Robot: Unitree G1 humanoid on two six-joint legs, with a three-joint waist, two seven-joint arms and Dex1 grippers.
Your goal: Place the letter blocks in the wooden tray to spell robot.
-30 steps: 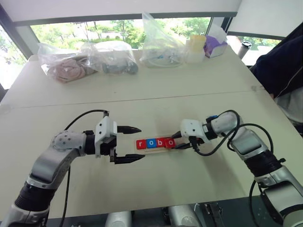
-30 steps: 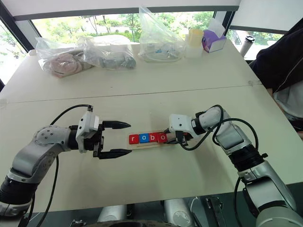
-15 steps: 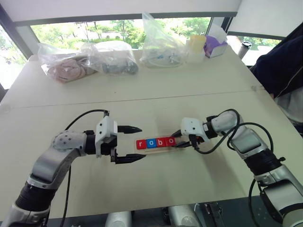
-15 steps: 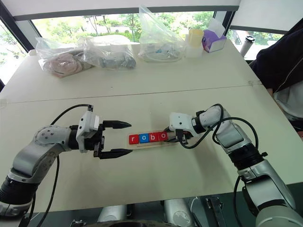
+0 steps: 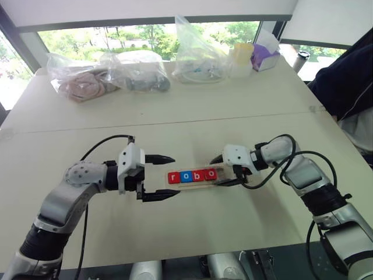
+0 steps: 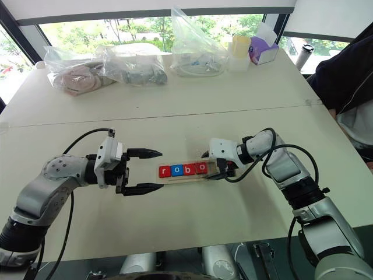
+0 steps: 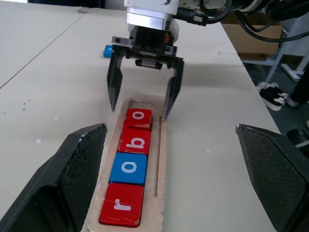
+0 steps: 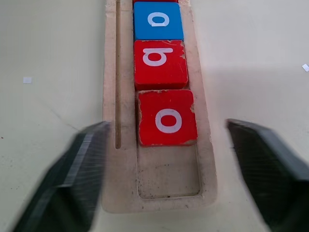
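Right tool (image 7: 141,103) wide open, empty, straddling wooden tray (image 8: 112,183) end beside last o block (image 8: 167,118). Left tool (image 5: 159,177) open, empty. Back straight out, then fetch blue block (image 7: 107,50).

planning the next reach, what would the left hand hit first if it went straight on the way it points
Probably the right gripper, after passing over the near end of the wooden tray, where the red r block lies, though depth is unclear. The left hand is open and points along the tray towards the right hand.
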